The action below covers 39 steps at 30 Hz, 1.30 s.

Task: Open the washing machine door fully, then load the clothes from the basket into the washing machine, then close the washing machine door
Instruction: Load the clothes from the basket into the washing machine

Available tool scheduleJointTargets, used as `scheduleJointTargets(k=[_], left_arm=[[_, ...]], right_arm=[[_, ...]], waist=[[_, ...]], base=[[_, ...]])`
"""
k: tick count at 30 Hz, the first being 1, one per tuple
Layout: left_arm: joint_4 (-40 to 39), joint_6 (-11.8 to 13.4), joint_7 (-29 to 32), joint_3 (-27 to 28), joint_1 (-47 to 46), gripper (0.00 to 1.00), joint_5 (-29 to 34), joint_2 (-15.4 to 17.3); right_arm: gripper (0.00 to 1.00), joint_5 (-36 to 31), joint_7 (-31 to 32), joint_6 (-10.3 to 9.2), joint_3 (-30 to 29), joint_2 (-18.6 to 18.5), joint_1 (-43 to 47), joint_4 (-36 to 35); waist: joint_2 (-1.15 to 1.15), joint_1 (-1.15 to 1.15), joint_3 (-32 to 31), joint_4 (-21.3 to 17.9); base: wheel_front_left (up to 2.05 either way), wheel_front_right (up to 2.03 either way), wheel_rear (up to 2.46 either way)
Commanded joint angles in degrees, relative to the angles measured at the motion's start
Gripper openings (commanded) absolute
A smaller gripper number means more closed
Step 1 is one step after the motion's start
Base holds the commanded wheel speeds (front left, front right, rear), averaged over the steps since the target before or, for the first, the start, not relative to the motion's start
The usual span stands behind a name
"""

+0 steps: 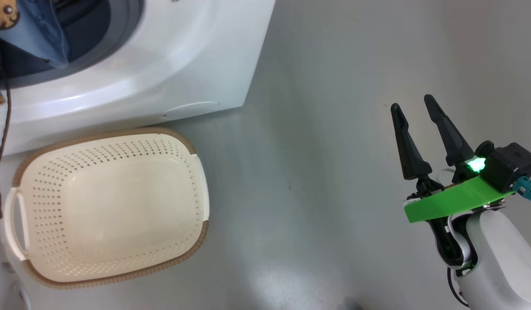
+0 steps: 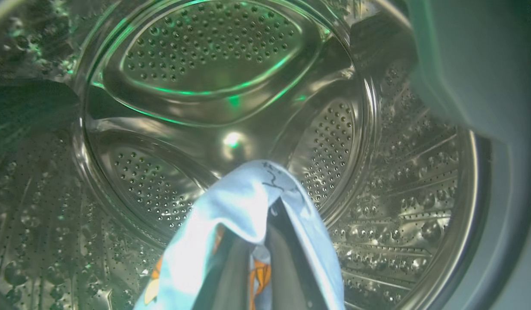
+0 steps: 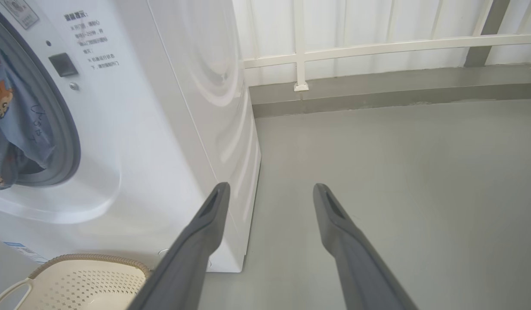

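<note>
Garment: the light blue garment (image 2: 244,202) with orange prints is draped over my left fingers (image 2: 291,275), which are clamped shut on it.
Where it is: inside the mouth of the washing machine (image 1: 183,64). The pinched end is within the steel drum (image 2: 214,56), while in the head view blue cloth hangs out over the grey gasket (image 1: 125,30).
Long axis: the cloth runs from the fingertips back along the fingers toward the opening, so I judge its loose end trails nearest the gasket, not deep in the drum.
Direction: the fingers point at the drum's rear wall, which is well apart from the tips. The drum's lower wall lies below the cloth.
Nearer arm: the left is the only one at the machine.
Right fingers (image 1: 408,146): spread wide and holding nothing, they hover over the grey floor (image 1: 313,172), well apart from the machine on its far side.
Basket (image 1: 46,202): it sits on the floor just in front of the machine and is bare inside.
Step in hand: loading, as I read it, with this piece yet to be let go.
Next move: I expect to reach further in before opening the left fingers, so the trailing end clears the gasket.
Risk: cloth left across the gasket could catch when the door closes.
Other piece: I cannot tell whether it already lies in the drum.
</note>
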Motion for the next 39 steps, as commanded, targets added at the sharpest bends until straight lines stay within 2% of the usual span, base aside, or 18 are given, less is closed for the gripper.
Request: scheduleJointTargets(k=[1,12,18,25,34,39], left_arm=[[-1.8,0.0,-0.4,0.4,-0.8,0.0,0.8,2.9],[7.8,0.0,-0.4,-0.9,-1.7,0.0,2.3,3.4],[18.5,0.0,0.4,-4.3,-7.7,0.0,3.3,4.6],[25.6,0.1,2.9,-6.5,-14.0,0.0,4.0,5.6],[29.0,0.4,3.8,-8.1,-17.5,0.0,4.5,6.6],[26.5,0.8,0.3,-9.5,-19.2,0.0,5.4,6.9]], right_arm=[[1.0,0.6,-0.5,0.31,0.8,-0.4,0.3,-1.3],[1.0,0.6,-0.5,0.31,1.1,-0.2,-0.2,-1.5],[1.0,0.7,-0.5,0.31,1.4,-0.5,-0.6,-1.8],[1.0,0.7,-0.5,0.31,1.8,-0.4,-1.0,-2.2],[1.0,0.8,-0.5,0.31,2.2,-0.3,-1.6,-2.3],[1.0,0.9,-0.5,0.31,2.4,-0.2,-2.0,-2.5]], waist=[[0.0,0.0,0.7,-0.5],[0.0,0.0,2.7,-0.9],[0.0,0.0,3.8,-0.9],[0.0,0.0,5.3,-1.2],[0.0,0.0,6.9,-2.3],[0.0,0.0,7.7,-2.9]], base=[[0.0,0.0,0.0],[0.0,0.0,0.0],[0.0,0.0,0.0],[0.0,0.0,0.0],[0.0,0.0,0.0],[0.0,0.0,0.0]])
